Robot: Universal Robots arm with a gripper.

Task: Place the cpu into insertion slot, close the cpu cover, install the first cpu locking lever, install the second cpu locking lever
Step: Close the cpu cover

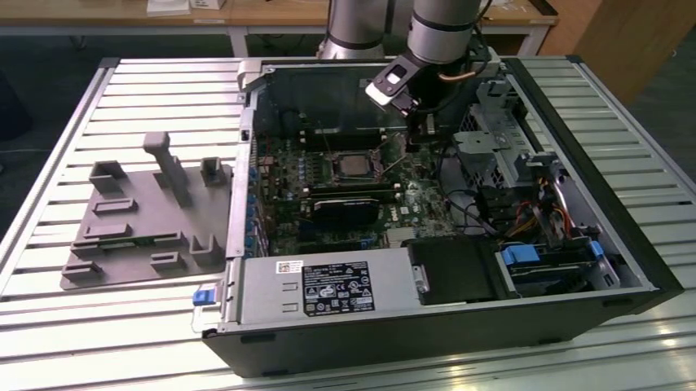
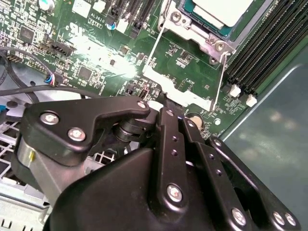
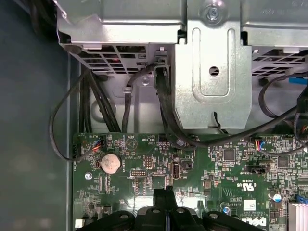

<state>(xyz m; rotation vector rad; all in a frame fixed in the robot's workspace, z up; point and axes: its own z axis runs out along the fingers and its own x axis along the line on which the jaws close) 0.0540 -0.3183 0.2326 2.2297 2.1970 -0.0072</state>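
— Start at the arm's tip. How do the fingers stand?

— In the second wrist view the gripper (image 2: 162, 100) has its black fingers drawn together on the free edge of the cpu cover (image 2: 180, 94), pinching that pale bar.

— And the cover itself?

— It stands open, off the socket. Its thin side rails run from the gripper back to the socket's near edge, and the green circuit board (image 2: 86, 53) shows through its window. I cannot tell how steeply it tilts.

— Where is the chip?

— Just past the cover. The cpu (image 2: 224, 9) lies flat inside the insertion slot (image 2: 211, 45), pale top up, with the metal rim around it. The long black memory slots (image 2: 264, 53) run beside the socket, on its right in the second wrist view.

— Farther out?

— In the exterior view the arm reaches down into the open computer case (image 1: 609, 187), which lies on a slatted table (image 1: 163, 81). A grey moulded tray (image 1: 130, 236) sits beside the case on the exterior view's left.
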